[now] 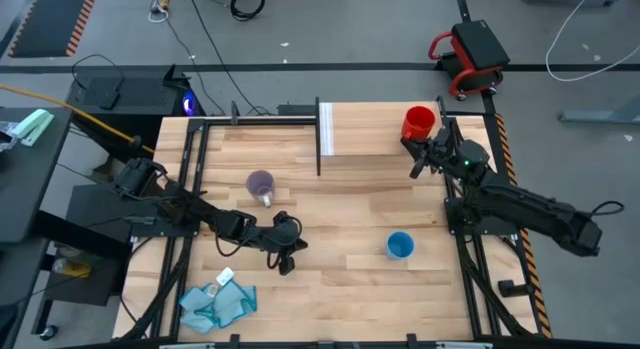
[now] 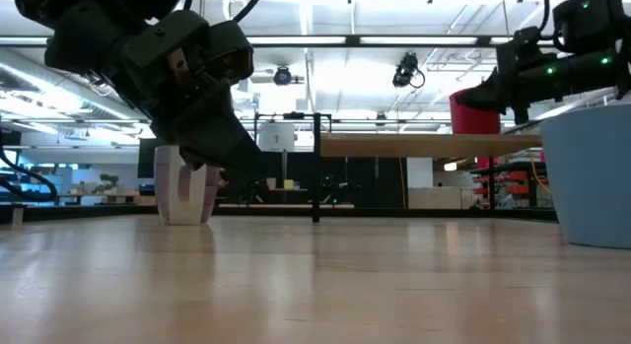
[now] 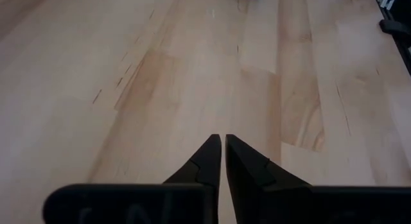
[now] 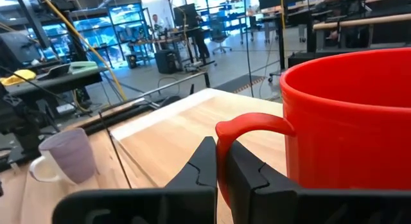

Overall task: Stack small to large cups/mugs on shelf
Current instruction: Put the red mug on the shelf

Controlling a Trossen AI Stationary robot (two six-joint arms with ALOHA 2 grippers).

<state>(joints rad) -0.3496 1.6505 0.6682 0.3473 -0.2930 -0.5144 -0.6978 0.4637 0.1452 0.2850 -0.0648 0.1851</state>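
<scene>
Right claw (image 4: 219,161) clamps the red mug's (image 4: 347,118) handle, mug body cut off; left claw (image 3: 223,147) together.

The left end effector (image 1: 288,261) hangs closed low at the near left; the right end effector (image 1: 416,159), pinched closed, reaches far right.

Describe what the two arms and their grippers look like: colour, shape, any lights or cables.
Both arms are black, jointed and blocky, with dark cables along their links. The left gripper ends in two matte black fingers tapering to pointed wedge tips. The right gripper has the same black tapered fingers. Small green indicator lights glow on the right arm near its wrist.
</scene>
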